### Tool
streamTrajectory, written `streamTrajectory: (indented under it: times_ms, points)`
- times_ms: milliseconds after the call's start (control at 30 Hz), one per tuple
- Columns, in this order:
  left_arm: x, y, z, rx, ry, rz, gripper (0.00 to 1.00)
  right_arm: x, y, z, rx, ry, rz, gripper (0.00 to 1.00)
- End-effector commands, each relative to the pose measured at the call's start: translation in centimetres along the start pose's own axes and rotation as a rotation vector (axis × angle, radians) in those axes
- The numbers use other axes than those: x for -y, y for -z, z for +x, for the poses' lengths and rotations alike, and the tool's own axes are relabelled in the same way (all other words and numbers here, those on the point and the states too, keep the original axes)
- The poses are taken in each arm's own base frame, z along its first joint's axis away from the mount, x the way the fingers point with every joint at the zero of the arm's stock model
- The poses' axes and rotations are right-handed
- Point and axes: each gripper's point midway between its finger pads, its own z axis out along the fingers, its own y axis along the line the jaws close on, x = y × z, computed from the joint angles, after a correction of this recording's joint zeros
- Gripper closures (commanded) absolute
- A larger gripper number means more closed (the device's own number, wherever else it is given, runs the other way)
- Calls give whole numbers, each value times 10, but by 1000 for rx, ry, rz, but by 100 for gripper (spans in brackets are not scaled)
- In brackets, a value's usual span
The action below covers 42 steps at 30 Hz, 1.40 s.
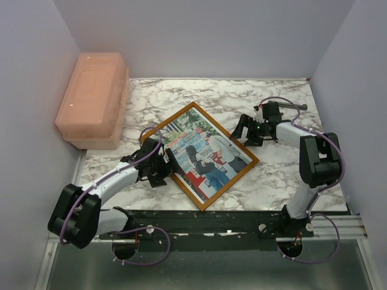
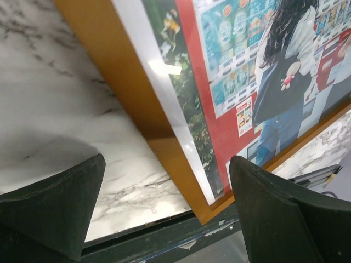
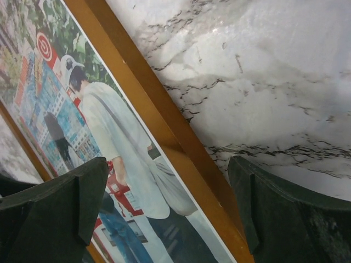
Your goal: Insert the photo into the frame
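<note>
Top external | photo [image 1: 202, 154] inside frame [image 1: 234, 181] | pink box [image 1: 94, 96] far-left, apart | left hand [image 1: 171, 162] wide, empty | right hand [image 1: 243, 132] wide, empty

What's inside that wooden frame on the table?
The photo of two people at vending machines lies inside the frame. Whatever is beneath the photo is covered, so it cannot be seen.

Glossy photo [image 2: 236, 82], smooth wooden frame [image 2: 112, 60], polished marble-look table [image 2: 49, 93]

Both wrist views cut off most of the photo [image 2: 241, 71] and frame [image 2: 123, 82]. From above, the left gripper [image 1: 164, 163] hides a stretch of the frame's edge, seemingly a photo corner too.
</note>
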Motion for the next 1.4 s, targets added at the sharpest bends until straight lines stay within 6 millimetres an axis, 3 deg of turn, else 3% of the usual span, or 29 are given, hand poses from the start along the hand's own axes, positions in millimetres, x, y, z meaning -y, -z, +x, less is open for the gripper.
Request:
streamTrajectory:
  times_ms: [0, 300, 767, 1200, 1367]
  points:
    - [21, -6, -13, -23, -65, 44, 2, -11, -4, 13, -63, -33, -81, 0]
    - [41, -18, -30, -48, -138, 33, 1, -12, 8, 56, -118, -126, -115, 0]
    - [76, -34, -49, -96, -200, 82, 2, 7, 40, 119, -152, -194, -36, 0]
    - [115, -44, -53, -141, -269, 131, 2, 12, 60, 126, -115, -193, 32, 0]
    - [119, -51, -49, -160, -287, 116, 2, 15, 60, 129, -120, -196, 45, 0]
